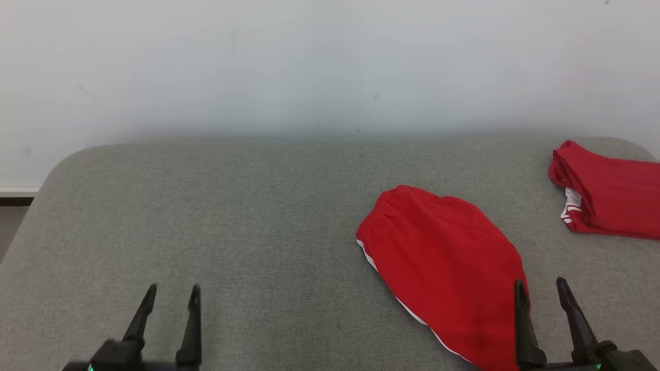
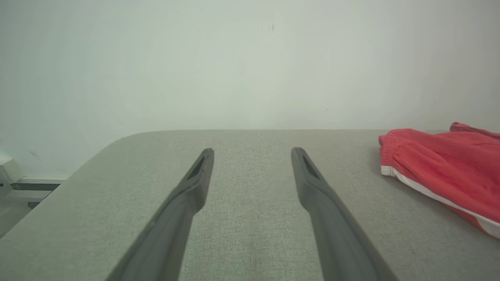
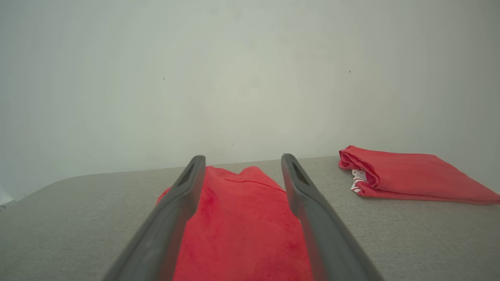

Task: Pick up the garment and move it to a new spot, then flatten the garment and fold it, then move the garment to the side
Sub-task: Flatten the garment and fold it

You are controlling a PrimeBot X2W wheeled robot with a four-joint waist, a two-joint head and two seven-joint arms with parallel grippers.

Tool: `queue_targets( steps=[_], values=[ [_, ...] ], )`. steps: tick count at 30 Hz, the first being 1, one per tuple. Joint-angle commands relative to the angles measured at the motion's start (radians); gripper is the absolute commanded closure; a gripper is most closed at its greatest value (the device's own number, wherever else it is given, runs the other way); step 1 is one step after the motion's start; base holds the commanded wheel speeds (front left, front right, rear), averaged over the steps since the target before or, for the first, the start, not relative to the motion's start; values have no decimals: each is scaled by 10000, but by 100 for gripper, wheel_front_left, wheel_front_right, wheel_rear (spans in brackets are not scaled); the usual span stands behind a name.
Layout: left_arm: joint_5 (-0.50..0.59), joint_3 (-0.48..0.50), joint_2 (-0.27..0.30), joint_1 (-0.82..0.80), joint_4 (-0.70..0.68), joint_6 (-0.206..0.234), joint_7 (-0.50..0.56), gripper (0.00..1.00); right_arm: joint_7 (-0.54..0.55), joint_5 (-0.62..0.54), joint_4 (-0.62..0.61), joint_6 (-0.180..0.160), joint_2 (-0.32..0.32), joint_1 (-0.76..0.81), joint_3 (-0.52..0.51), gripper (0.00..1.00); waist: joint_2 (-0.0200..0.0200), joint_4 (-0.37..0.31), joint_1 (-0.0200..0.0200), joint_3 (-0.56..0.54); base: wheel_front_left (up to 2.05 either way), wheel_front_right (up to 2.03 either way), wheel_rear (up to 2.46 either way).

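The left end effector (image 1: 174, 287) and right end effector (image 1: 540, 281) both gape empty; the unfolded garment (image 1: 443, 252) likely awaits a grasp.

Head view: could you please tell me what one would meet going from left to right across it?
left tool → red garment with white trim, lying on the grey surface → second red garment, folded, at the right edge
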Motion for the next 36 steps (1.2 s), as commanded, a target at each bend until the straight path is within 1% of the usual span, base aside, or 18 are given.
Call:
queue_targets(
  steps=[1,5,10,15,20,25,29,36],
  values=[
    [-60,-117,74,-389,40,-17,-10,0,-42,8,32,-29,41,-121,94,0,0,-181,0,150,0,0,0],
    [-93,-799,205,-1688,323,-90,46,0,-74,-50,207,-29,-9,-428,340,0,0,-679,0,530,0,0,0],
    [-289,-1759,357,-3572,901,-91,180,0,-88,52,443,-29,-25,-941,540,0,0,-1570,0,1269,0,0,0],
    [-733,-2922,655,-5132,1890,-94,342,0,-95,179,517,-29,51,-1343,531,0,0,-2401,0,1935,0,0,0],
    [-1396,-4013,920,-6159,3098,-87,495,0,-97,265,541,-29,97,-1581,487,0,0,-2983,0,2317,0,0,0],
    [-2265,-5108,1237,-6774,4247,-85,995,0,-98,325,598,-29,133,-1765,507,0,0,-3318,0,2456,0,0,0],
    [-3003,-5881,1441,-7093,4910,-84,1687,0,-99,366,628,-29,138,-1828,481,0,0,-3434,0,2504,0,0,0],
    [-4126,-7071,1733,-7523,5451,-85,2872,0,-100,526,681,-29,142,-1912,511,0,0,-3511,0,2530,0,0,0]
  ],
)
